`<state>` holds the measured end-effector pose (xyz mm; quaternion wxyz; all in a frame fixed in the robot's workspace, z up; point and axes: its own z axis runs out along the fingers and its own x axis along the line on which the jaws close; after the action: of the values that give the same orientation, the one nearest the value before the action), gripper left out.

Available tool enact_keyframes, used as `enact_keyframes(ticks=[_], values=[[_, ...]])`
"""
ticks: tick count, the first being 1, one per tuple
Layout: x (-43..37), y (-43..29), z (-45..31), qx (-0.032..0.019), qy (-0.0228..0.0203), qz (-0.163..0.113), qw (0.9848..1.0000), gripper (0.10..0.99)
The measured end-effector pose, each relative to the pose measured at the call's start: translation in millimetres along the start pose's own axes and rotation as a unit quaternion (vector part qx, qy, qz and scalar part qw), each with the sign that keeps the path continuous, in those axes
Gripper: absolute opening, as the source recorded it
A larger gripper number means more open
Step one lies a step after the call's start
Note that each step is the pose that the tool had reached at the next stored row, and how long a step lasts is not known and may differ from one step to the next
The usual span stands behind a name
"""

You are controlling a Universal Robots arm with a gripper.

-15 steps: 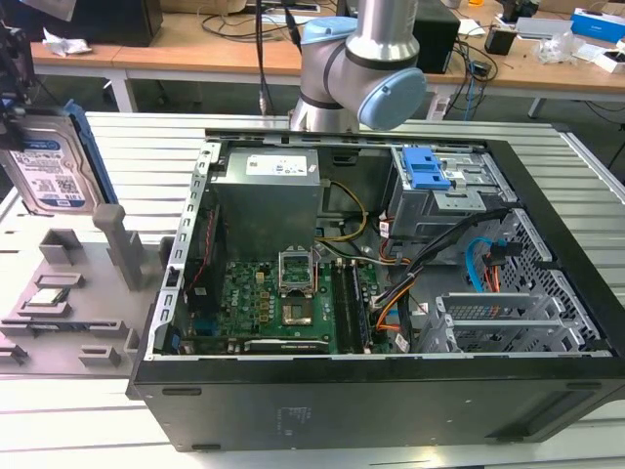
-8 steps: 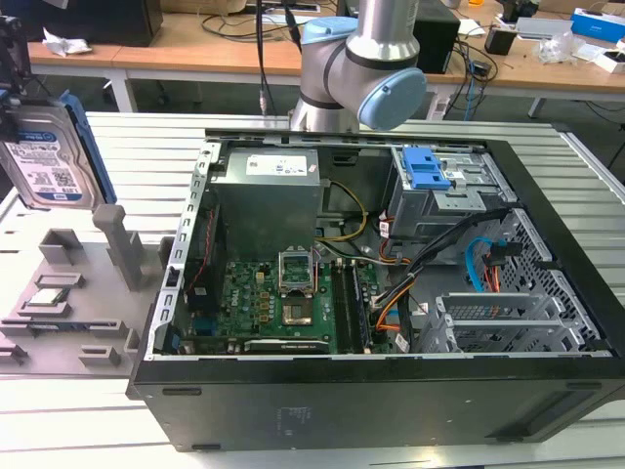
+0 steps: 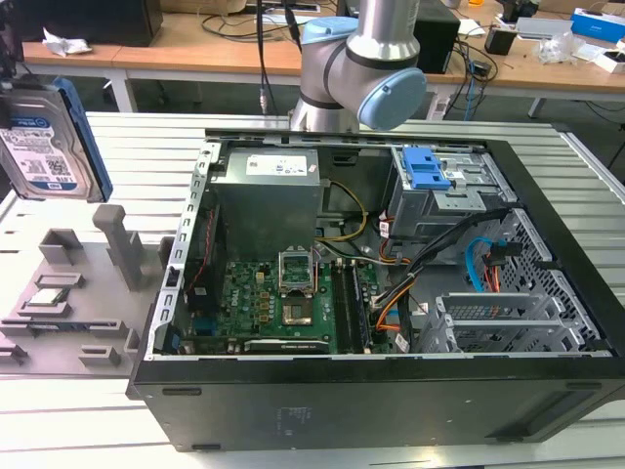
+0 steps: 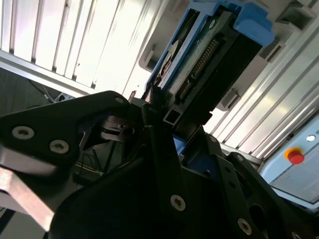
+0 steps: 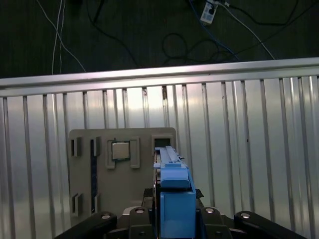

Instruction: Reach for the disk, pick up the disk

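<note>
Slatted metal desk (image 3: 127, 147) carries an open computer case (image 3: 391, 396) and, to the exterior view's left of it, a grey tray (image 3: 93, 293) with a chip (image 3: 49, 298) seated in it. My tool (image 4: 167, 117) is clamped on the disk (image 3: 39, 147), which hangs in the air above the tray, clear of it. The disk stands on edge, its label facing the exterior camera and its blue bracket (image 3: 86, 137) on the side toward the case. In the second wrist view my black fingers (image 4: 159, 149) press the disk's flat faces, with its connector edge showing. In the first wrist view the disk sits edge-on over the tray, beside the chip. Inside the case are a power supply (image 3: 269, 195) and a drive cage (image 3: 449, 200).
</note>
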<state>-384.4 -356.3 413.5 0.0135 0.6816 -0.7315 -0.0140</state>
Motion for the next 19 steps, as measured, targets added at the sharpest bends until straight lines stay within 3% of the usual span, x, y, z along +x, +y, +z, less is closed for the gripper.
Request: enact_keyframes(ticks=[19], values=[[-0.1, 0.6, -39.6, -0.0008, 0.0000, 0.000, 1.0000, 0.369]])
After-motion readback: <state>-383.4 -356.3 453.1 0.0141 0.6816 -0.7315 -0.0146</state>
